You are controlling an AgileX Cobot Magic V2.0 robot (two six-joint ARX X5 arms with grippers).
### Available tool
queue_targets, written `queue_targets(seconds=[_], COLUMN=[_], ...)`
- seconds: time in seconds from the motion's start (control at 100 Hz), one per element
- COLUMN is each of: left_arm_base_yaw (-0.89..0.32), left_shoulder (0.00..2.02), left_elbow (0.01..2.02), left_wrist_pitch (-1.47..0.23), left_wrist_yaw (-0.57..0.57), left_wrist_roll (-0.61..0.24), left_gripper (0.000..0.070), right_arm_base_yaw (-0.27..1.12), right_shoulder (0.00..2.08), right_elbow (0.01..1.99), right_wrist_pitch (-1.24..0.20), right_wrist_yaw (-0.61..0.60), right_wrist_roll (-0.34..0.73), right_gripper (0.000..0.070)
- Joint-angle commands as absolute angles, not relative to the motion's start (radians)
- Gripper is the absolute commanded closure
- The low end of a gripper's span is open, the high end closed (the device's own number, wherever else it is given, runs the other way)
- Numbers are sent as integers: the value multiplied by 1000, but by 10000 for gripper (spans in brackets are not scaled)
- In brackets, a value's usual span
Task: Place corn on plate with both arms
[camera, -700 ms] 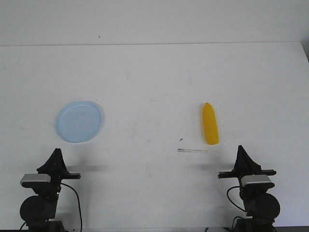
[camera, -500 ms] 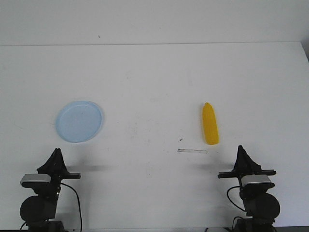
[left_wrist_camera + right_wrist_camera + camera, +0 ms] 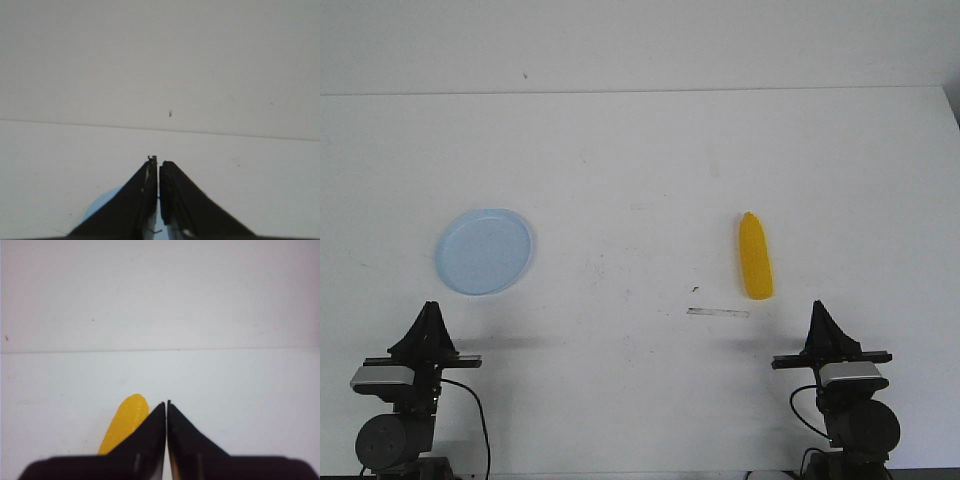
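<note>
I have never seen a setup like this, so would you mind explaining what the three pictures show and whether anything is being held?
It is a robot with two thin black arms at a white table. The front view looks forward over the table: the left pincer and right pincer sit at the near edge. A pale blue plate lies ahead of the left arm, a yellow toy corn ahead of the right. The other two pictures come from cameras on each wrist, looking out past the dark fingers. Both pincers are shut and hold nothing.
</note>
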State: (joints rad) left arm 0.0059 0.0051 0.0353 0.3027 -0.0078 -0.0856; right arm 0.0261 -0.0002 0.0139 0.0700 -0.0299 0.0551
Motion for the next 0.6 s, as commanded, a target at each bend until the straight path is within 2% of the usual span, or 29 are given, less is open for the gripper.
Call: queue_targets(seconds=[0.0, 0.31, 0.59], left_arm_base_yaw=[6, 6, 6], left_shoulder=[4, 55, 281], left_elbow=[43, 168, 334], left_wrist_pitch=[315, 307, 282], left_wrist_yaw=[-25, -31, -31], left_wrist_roll=[-102, -97, -94], left_gripper=[699, 699, 699], right_arm_base_yaw=[28, 28, 28], right_shoulder=[1, 1, 1], right_elbow=[13, 13, 13], right_wrist_pitch=[81, 81, 81], right_wrist_yaw=[-29, -29, -29], right_wrist_roll=[51, 51, 51], right_gripper=[697, 697, 697])
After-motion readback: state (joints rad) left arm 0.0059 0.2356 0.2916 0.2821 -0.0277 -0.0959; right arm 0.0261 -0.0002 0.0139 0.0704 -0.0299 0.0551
